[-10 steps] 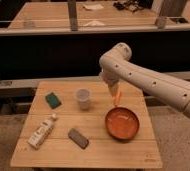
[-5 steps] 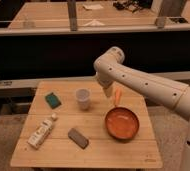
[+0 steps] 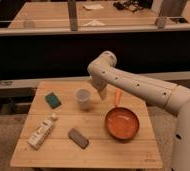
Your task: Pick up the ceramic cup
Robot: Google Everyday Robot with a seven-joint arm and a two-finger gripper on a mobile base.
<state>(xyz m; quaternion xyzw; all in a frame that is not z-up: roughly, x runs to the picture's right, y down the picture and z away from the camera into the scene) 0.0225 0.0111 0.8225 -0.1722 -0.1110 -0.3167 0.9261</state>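
Since a second ago the arm (image 3: 138,85) has swung sideways, away from the orange pan (image 3: 122,125) and closer to the ceramic cup (image 3: 84,98). Nothing on the table has changed its place in this time.

Now the gripper (image 3: 101,95) hangs just beside the cup, on the side facing the pan, and it points down to the wooden table (image 3: 138,150). Its jaws stand wide and there is nothing between them. From where I look, I cannot tell if the gripper touches the cup or is only very near to it. The cup stands upright in the back half of the table, about in the middle of its width, with the round rim up.

The pan sits about midway from front to back on the side where the arm comes in, and its handle (image 3: 117,97) points toward the back, passing just beside the gripper. A green sponge (image 3: 52,100) lies on the other side of the cup, near the far edge. A white bottle (image 3: 42,134) lies on its side closer to the front, and a flat grey bar (image 3: 78,138) lies between this bottle and the pan. Behind the table runs a long dark bench (image 3: 53,55).
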